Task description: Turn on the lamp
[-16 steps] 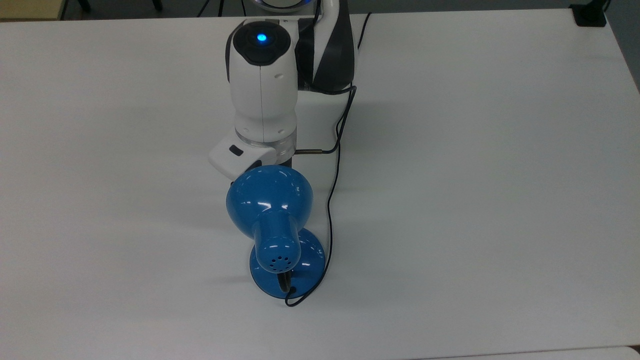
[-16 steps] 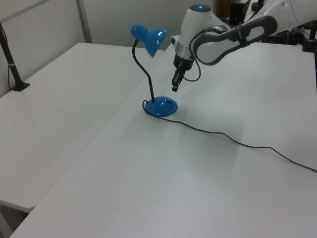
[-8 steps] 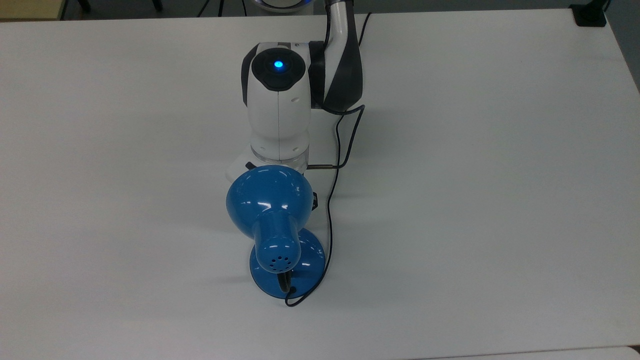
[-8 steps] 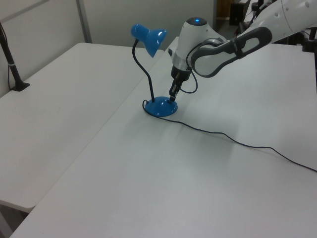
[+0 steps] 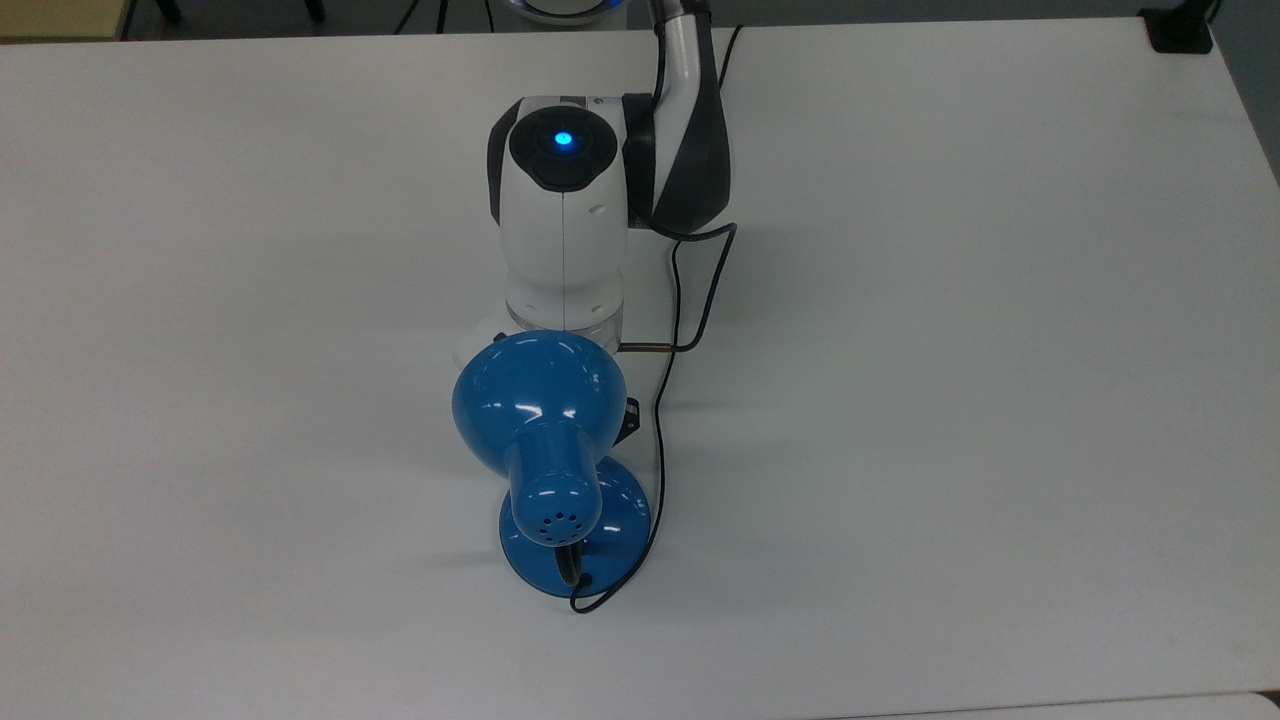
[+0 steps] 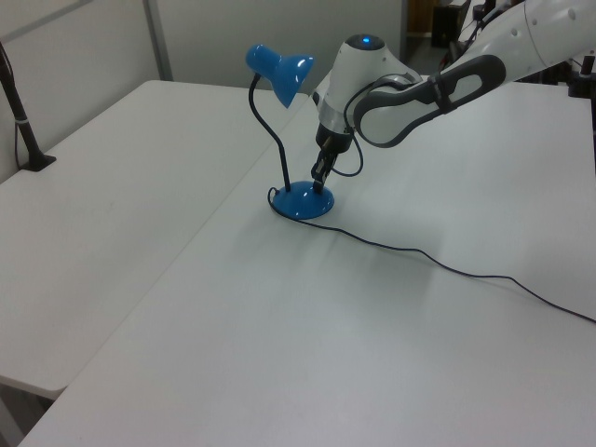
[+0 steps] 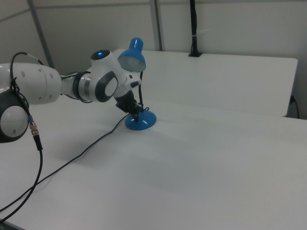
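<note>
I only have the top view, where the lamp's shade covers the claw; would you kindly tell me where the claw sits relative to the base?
Observer: In the left view the claw points down with its tip on top of the lamp's base; it appears to touch.
Operator: Thank you. Which side of the neck is it on?
Observer: On the left view's right of the black neck, apart from it.
Operator: Is the lamp lit yet?
Observer: The right view looks into the shade, and I see no glow there.
</note>
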`<state>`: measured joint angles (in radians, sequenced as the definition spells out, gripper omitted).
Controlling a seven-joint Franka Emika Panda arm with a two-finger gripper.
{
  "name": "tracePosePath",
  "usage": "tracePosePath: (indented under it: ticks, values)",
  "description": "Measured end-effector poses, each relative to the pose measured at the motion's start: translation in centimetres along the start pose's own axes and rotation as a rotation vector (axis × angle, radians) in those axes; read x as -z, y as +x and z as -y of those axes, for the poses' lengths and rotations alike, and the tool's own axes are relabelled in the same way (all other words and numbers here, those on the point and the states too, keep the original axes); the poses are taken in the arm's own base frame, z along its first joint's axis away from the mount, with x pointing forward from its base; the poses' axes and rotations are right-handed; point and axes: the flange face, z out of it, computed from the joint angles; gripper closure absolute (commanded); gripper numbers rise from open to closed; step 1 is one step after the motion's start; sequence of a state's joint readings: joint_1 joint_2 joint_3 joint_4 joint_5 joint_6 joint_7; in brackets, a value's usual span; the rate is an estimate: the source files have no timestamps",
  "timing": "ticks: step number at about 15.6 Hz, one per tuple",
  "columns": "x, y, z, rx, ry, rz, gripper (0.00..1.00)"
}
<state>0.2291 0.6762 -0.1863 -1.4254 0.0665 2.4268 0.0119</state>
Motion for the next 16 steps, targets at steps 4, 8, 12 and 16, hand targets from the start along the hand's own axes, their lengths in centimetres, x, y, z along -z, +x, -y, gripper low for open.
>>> tracePosePath:
  ticks: [4, 8, 12, 16]
  values:
    - [-0.2, 0.2, 0.2, 0.0, 0.001, -0.004, 1.0]
    - [-0.4, 0.4, 0.3, 0.001, 0.0, -0.007, 1.0]
    - [-0.6, 0.6, 0.4, 0.002, 0.0, -0.017, 1.0]
    - [0.0, 1.1, 0.5, 0.002, 0.002, -0.05, 1.0]
